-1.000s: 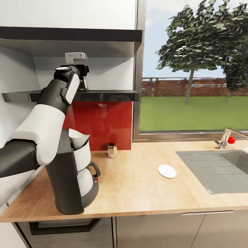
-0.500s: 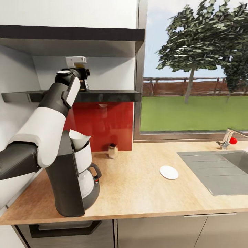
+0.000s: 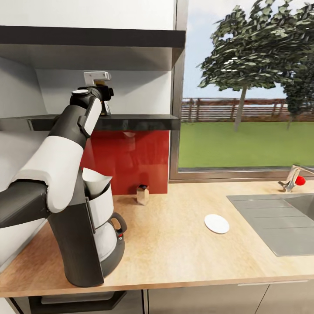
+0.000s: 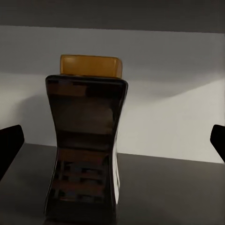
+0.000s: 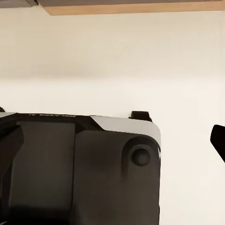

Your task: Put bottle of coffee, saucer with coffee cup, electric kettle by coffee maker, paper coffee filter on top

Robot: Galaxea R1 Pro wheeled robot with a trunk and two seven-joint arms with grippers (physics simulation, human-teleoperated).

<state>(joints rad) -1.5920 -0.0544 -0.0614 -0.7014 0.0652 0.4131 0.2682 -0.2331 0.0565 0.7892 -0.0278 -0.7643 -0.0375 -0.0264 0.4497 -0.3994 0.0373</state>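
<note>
- The coffee maker stands at the near left of the kitchen countertop, with the paper coffee filter sitting in its top.
- The saucer lies flat on the countertop, well apart to the right of the coffee maker and near the sink.
- A small jar-like item stands farther back, by the red backsplash.
- The left arm reaches up and away to the kitchen shelf.
- The left gripper has its 2 fingers spread wide, 1 on each side of the bottle of coffee, not touching it; the bottle stands upright on the shelf.
- The right gripper has its fingers apart, holding nothing, over part of the robot's dark body.
</note>
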